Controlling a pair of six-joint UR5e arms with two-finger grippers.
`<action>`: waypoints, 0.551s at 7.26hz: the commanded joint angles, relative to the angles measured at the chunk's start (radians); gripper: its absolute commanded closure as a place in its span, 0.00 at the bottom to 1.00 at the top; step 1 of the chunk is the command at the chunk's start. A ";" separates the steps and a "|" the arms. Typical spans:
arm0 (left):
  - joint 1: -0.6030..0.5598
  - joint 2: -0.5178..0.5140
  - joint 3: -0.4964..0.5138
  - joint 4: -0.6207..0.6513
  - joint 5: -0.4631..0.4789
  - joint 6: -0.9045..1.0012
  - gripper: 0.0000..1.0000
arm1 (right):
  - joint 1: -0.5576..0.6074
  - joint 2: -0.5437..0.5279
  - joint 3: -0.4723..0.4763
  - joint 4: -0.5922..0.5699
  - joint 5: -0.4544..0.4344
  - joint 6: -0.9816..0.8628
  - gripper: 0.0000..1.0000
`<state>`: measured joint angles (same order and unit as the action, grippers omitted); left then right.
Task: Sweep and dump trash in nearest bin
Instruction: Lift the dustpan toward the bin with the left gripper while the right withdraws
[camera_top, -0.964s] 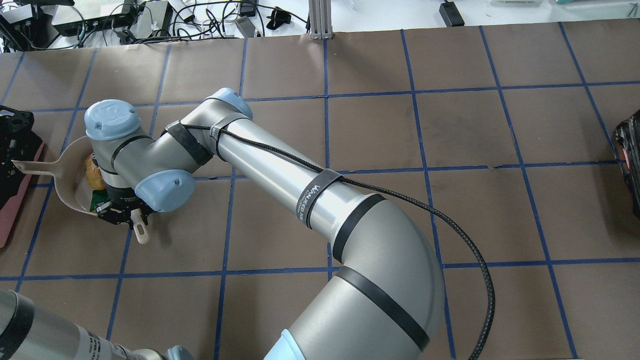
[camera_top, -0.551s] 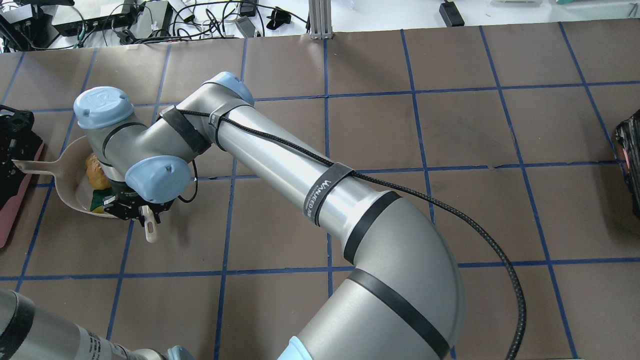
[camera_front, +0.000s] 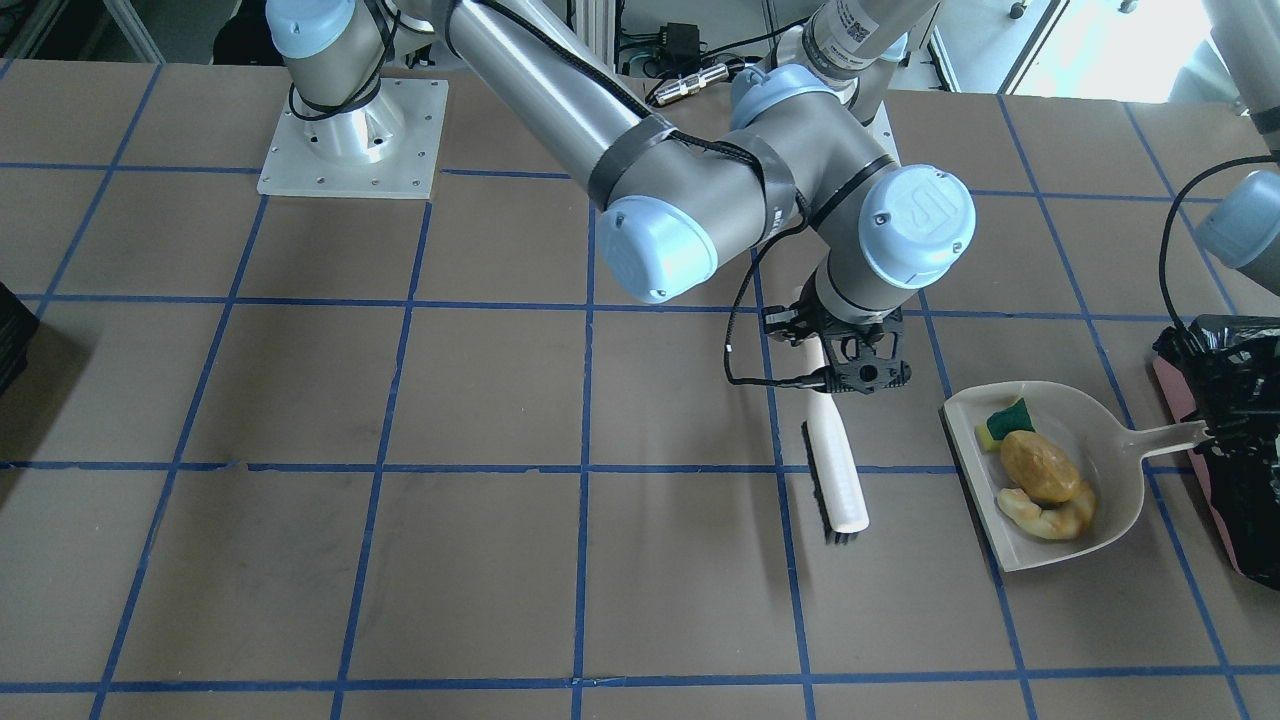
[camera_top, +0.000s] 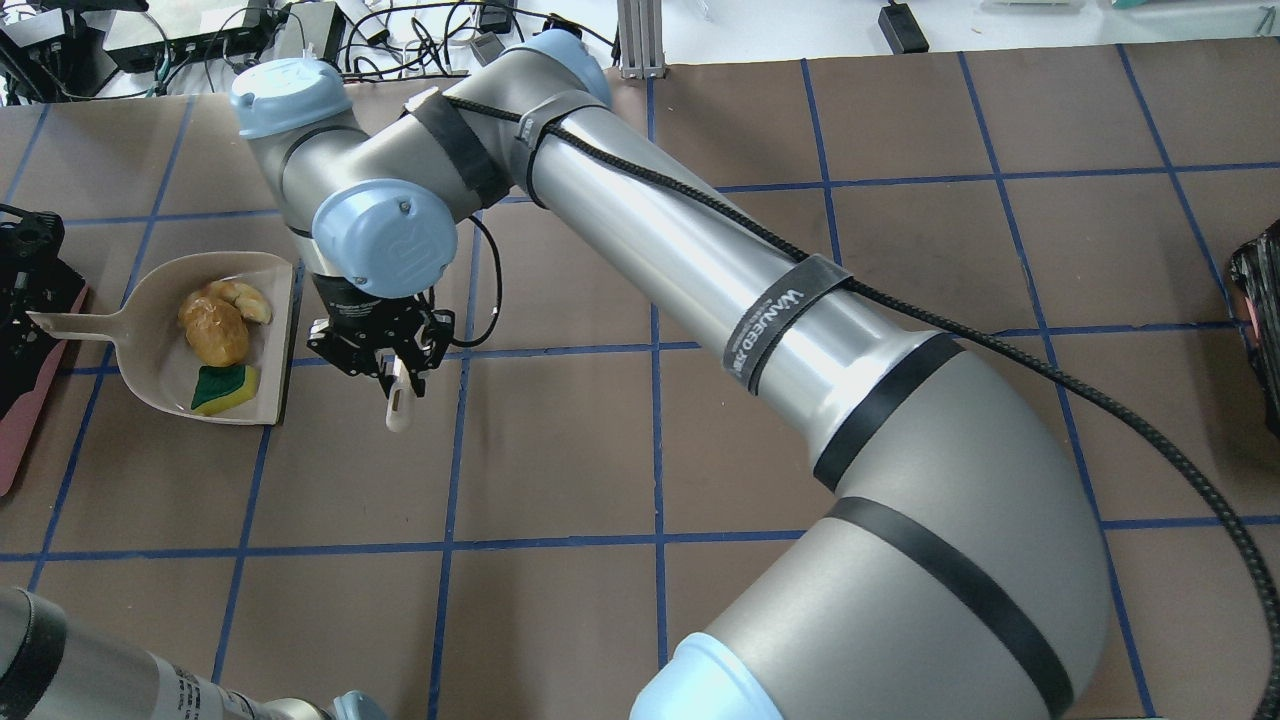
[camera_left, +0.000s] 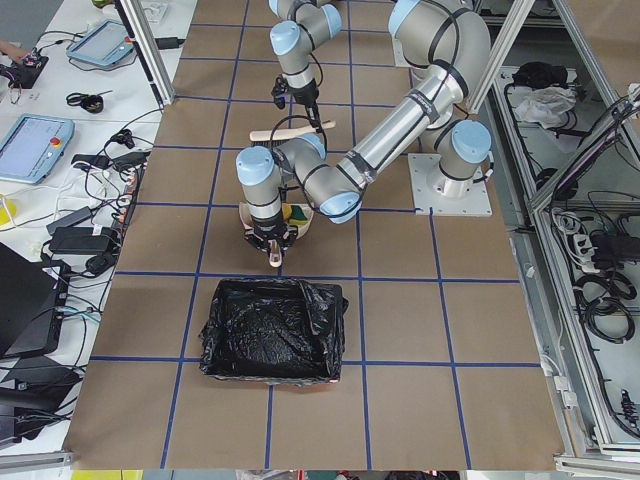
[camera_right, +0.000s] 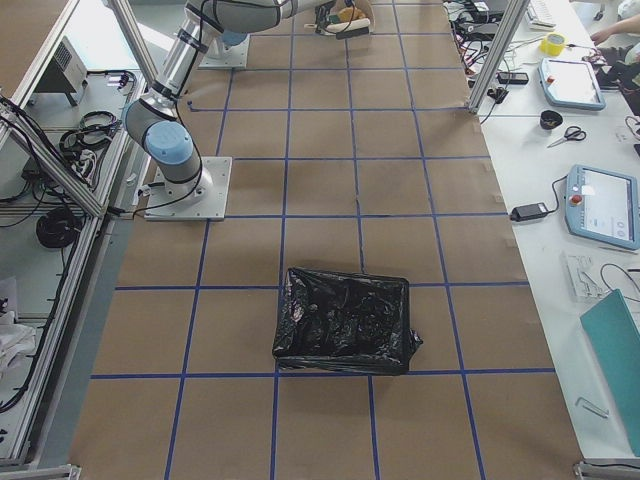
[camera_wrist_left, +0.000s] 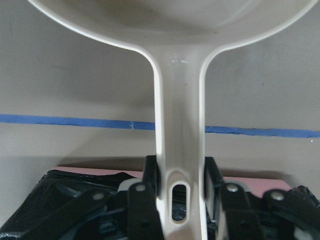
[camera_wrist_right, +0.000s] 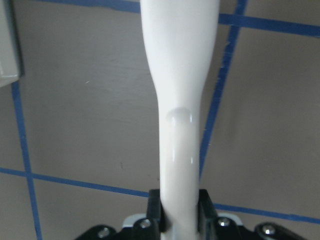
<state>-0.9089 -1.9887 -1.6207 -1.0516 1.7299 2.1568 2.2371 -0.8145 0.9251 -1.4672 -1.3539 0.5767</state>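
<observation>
A brown paper-covered table (camera_top: 900, 260) ruled with blue tape squares carries the scene, with the robot's silver right arm (camera_top: 700, 270) with pale blue joint caps stretched across it towards its left end. There the pink-sided bin lined with a crinkled black plastic bag (camera_left: 270, 330) stands, nothing from the sweep inside it. Just beside the bin lies the beige plastic dustpan (camera_front: 1115, 445), its handle pointing at the bin. The left gripper (camera_wrist_left: 180, 187) is closed narrowly on the tip of that handle, a black finger pressed to each side. The right gripper (camera_front: 850, 360) is likewise clamped on the handle of a white hand brush with dark bristles (camera_front: 836, 470), which hangs bristle-end down near the dustpan's open lip, clear of it. All the trash rests in the pan: the brown potato-like lump (camera_front: 1040, 467) in the middle, the pale tan curved croissant-like piece (camera_front: 1045, 518) touching it, and the yellow-and-green sponge block (camera_front: 1005, 420) by the lip.
</observation>
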 joint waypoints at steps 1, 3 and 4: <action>0.002 0.007 0.005 -0.054 -0.068 0.000 1.00 | -0.088 -0.185 0.282 -0.013 -0.042 -0.052 1.00; 0.021 0.016 0.013 -0.126 -0.117 0.003 1.00 | -0.131 -0.357 0.575 -0.152 -0.079 -0.104 1.00; 0.036 0.024 0.015 -0.157 -0.136 0.008 1.00 | -0.146 -0.439 0.706 -0.227 -0.088 -0.097 1.00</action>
<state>-0.8902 -1.9732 -1.6090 -1.1674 1.6219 2.1600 2.1138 -1.1460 1.4556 -1.6039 -1.4265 0.4899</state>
